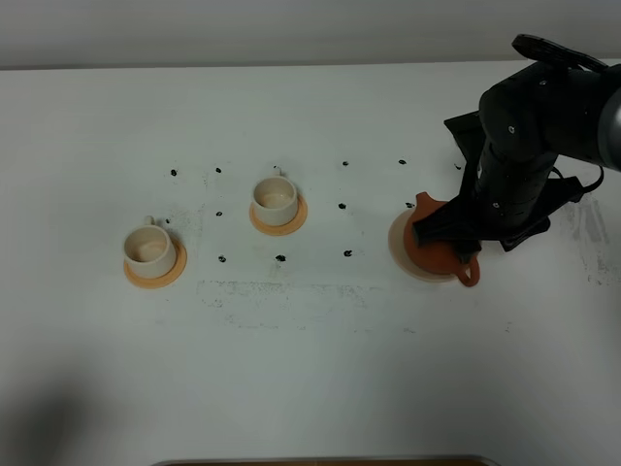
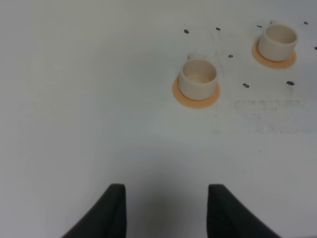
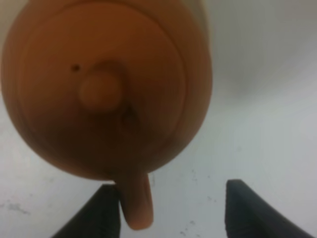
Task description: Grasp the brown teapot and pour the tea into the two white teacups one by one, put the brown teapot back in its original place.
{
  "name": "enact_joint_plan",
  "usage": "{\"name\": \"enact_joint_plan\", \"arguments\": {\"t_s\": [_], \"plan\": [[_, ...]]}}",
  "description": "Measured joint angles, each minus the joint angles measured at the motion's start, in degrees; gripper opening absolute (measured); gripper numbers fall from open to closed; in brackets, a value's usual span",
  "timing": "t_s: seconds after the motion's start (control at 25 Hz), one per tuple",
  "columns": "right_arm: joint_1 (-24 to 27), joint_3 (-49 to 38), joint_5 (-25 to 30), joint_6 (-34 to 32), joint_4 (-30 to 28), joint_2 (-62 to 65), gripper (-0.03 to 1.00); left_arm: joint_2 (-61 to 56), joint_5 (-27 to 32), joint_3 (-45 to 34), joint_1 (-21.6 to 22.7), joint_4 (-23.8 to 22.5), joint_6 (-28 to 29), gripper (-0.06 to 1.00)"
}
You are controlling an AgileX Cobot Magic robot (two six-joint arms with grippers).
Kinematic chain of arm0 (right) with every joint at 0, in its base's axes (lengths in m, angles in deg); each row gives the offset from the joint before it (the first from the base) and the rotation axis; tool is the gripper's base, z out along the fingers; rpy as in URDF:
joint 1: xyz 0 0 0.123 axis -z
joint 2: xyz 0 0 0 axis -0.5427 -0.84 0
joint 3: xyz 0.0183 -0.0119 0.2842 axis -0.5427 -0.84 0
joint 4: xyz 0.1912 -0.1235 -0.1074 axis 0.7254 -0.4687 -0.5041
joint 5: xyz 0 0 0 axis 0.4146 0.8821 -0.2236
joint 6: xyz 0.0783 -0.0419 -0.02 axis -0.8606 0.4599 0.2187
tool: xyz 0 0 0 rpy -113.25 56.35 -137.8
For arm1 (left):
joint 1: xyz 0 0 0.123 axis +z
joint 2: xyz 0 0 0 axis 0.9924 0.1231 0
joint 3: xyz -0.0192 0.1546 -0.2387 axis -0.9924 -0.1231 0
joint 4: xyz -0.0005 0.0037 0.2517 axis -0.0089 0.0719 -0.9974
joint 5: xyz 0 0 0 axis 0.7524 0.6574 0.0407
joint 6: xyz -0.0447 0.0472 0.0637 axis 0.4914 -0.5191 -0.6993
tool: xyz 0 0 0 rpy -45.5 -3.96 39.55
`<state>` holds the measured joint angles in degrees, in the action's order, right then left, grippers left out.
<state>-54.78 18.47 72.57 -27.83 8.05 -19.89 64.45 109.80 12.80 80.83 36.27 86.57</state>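
The brown teapot (image 1: pixel 436 258) sits on the pale saucer (image 1: pixel 397 247) at the right of the table, spout toward the back, loop handle (image 1: pixel 469 276) toward the front. My right gripper (image 1: pixel 444 236) hangs right over it. In the right wrist view the lidded teapot (image 3: pixel 106 89) fills the frame, and its handle (image 3: pixel 136 203) lies between the spread fingers, close to one of them. The right gripper (image 3: pixel 171 210) is open. The two white teacups (image 1: pixel 148 247) (image 1: pixel 275 197) stand on orange coasters at the left and centre. My left gripper (image 2: pixel 166 210) is open and empty over bare table, short of the cups (image 2: pixel 198 78) (image 2: pixel 279 41).
Small black marks (image 1: pixel 346 255) dot the white table between the cups and the saucer. The right arm's black body (image 1: pixel 529 146) hides the table behind the teapot. A dark edge (image 1: pixel 320 462) runs along the table's front.
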Motion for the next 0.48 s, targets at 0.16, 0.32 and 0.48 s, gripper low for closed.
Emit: {"name": "enact_joint_plan", "arguments": {"t_s": [0.16, 0.32, 0.48], "plan": [[0.0, 0.0, 0.12, 0.62, -0.07, 0.34, 0.49, 0.0, 0.0, 0.0, 0.0, 0.0, 0.0, 0.41], [0.0, 0.0, -0.06, 1.09, 0.01, 0.34, 0.49, 0.0, 0.0, 0.0, 0.0, 0.0, 0.0, 0.41], [0.0, 0.0, -0.17, 2.41, 1.59, 0.34, 0.49, 0.0, 0.0, 0.0, 0.0, 0.0, 0.0, 0.41]]}}
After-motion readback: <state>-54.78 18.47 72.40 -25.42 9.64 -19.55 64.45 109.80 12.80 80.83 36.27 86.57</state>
